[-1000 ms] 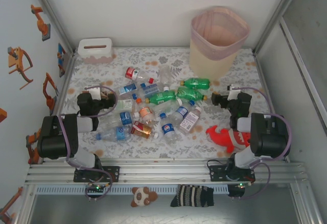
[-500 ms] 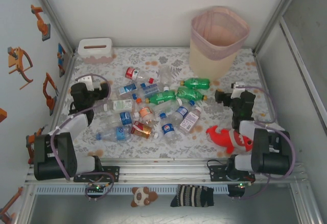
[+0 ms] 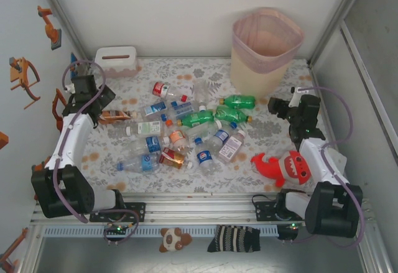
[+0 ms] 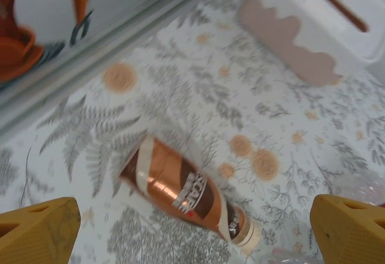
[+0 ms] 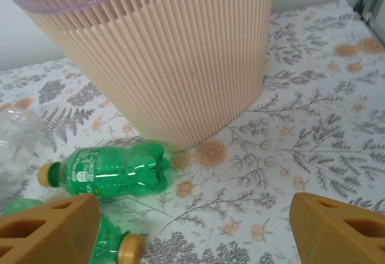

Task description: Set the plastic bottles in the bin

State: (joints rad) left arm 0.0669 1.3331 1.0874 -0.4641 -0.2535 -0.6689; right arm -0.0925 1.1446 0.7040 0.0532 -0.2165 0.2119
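Note:
Several plastic bottles (image 3: pixel 180 130) lie in a loose pile mid-table, clear ones with blue or red labels and green ones (image 3: pixel 236 101) with yellow caps. The beige, pink-rimmed bin (image 3: pixel 267 43) stands at the back right. My left gripper (image 3: pixel 93 102) is open at the far left, hovering over a copper-labelled bottle (image 4: pixel 180 189) that lies apart from the pile, nothing between its fingers (image 4: pixel 36 231). My right gripper (image 3: pixel 278 108) is open right of the green bottles, raised, facing the bin's ribbed wall (image 5: pixel 156 53). One green bottle (image 5: pixel 108 171) lies ahead-left of it and another (image 5: pixel 114 243) lies beyond its left finger (image 5: pixel 48 228).
A white slotted box (image 3: pixel 116 60) sits at the back left, close to the left gripper. A red plush shark (image 3: pixel 286 167) lies by the right arm. Cage walls close in both sides. Bare patterned mat (image 3: pixel 292 80) shows right of the bin.
Both arms have stretched away from their bases. The left gripper swung back and left, uncovering the copper-labelled bottle. The right gripper moved back and right, nearer the bin.

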